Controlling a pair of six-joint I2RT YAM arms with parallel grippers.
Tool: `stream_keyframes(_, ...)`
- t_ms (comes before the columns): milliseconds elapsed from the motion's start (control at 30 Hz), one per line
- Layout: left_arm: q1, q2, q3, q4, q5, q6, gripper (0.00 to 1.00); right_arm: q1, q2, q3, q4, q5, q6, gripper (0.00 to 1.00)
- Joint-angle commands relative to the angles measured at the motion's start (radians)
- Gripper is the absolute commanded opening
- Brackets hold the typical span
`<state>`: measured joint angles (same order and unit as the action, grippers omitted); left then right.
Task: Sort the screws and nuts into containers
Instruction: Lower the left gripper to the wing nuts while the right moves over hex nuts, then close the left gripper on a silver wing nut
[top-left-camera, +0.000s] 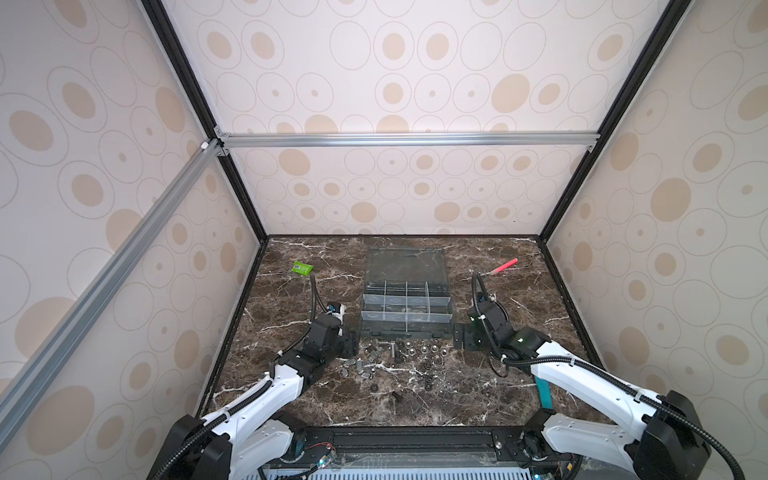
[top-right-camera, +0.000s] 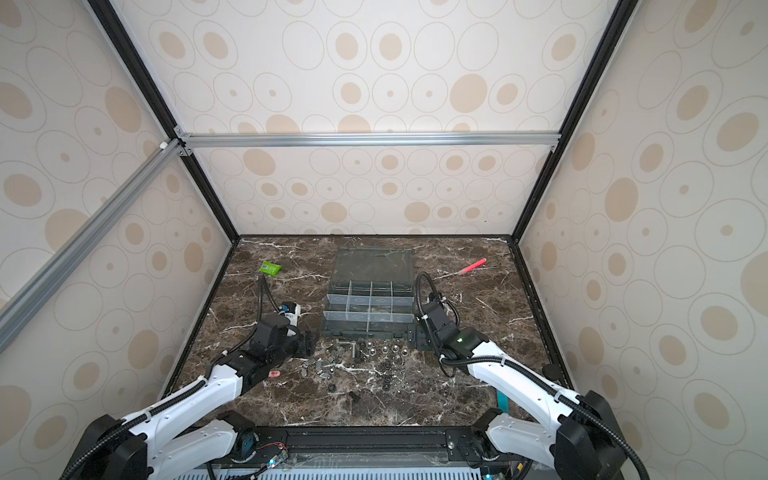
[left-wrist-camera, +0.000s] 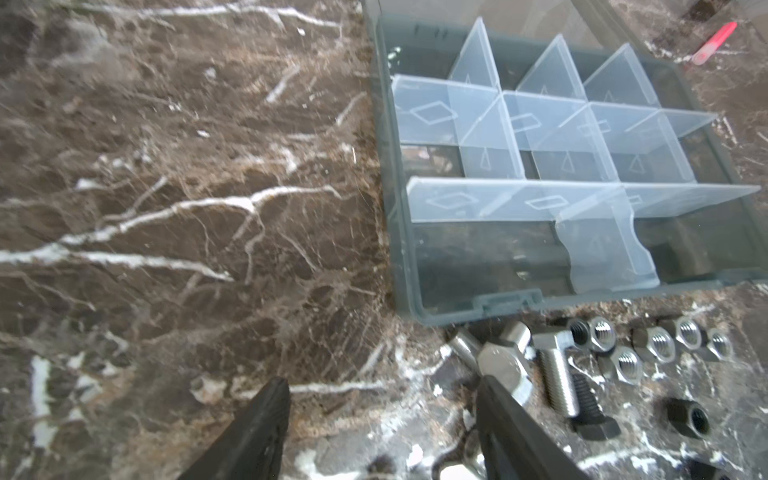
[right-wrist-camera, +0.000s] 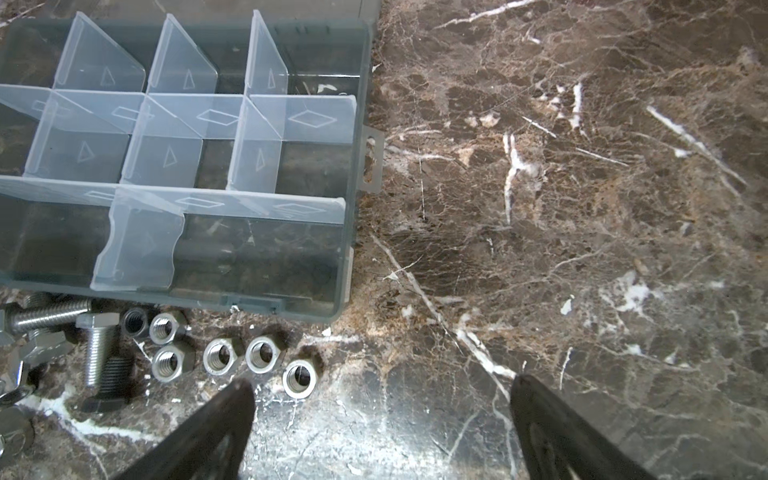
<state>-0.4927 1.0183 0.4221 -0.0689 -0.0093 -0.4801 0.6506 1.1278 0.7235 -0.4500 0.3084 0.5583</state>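
The containers are cells behind clear partitions in a grey organizer box (top-left-camera: 405, 332) (left-wrist-camera: 478, 307) (right-wrist-camera: 249, 305), and the cells I can see look empty. Just in front of it lie the screws (top-left-camera: 390, 347), a silver one (left-wrist-camera: 557, 374) (right-wrist-camera: 97, 349) beside a dark one (left-wrist-camera: 590, 411). The nuts (top-left-camera: 428, 349) (left-wrist-camera: 660, 343) (right-wrist-camera: 262, 353) are scattered next to them. My left gripper (top-left-camera: 351, 347) (left-wrist-camera: 382, 382) is open over bare marble at the pile's left end, one finger beside a silver bolt head. My right gripper (top-left-camera: 459, 338) (right-wrist-camera: 380, 382) stands open to the right of the nuts, holding nothing.
The box's transparent lid (top-left-camera: 405, 266) lies open toward the back wall. A red pen (top-left-camera: 503, 267) rests at the back right and a green packet (top-left-camera: 302, 268) at the back left. More small dark pieces (top-left-camera: 428, 380) lie nearer the front edge.
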Motion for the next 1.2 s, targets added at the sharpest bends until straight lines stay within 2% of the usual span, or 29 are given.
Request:
stream_keyframes(0,-0.045,-0.045,-0.010,-0.060,-0.055,-0.076,0.69,0.025,0.007,0.018,-0.025,0.038,0.081,1.00)
stream_keyframes(167,-0.081,-0.068,-0.056,-0.063,-0.054,-0.135,0.65,0.032,0.026,0.031,-0.065,0.057,0.105,1.00)
stream_keyframes(333,-0.106,-0.045,-0.068,-0.112,-0.055,-0.192,0.55,0.034,0.036,0.056,-0.105,0.055,0.114,1.00)
stream_keyframes(533,-0.118,-0.098,-0.095,-0.126,-0.063,-0.231,0.47,0.035,0.031,0.050,-0.114,0.064,0.114,1.00)
stream_keyframes(1000,-0.137,-0.176,-0.141,-0.169,-0.044,-0.280,0.46,0.034,0.040,0.056,-0.145,0.074,0.123,1.00)
stream_keyframes(1167,-0.139,-0.143,-0.148,-0.158,-0.039,-0.275,0.46,0.034,0.034,0.060,-0.154,0.077,0.123,1.00)
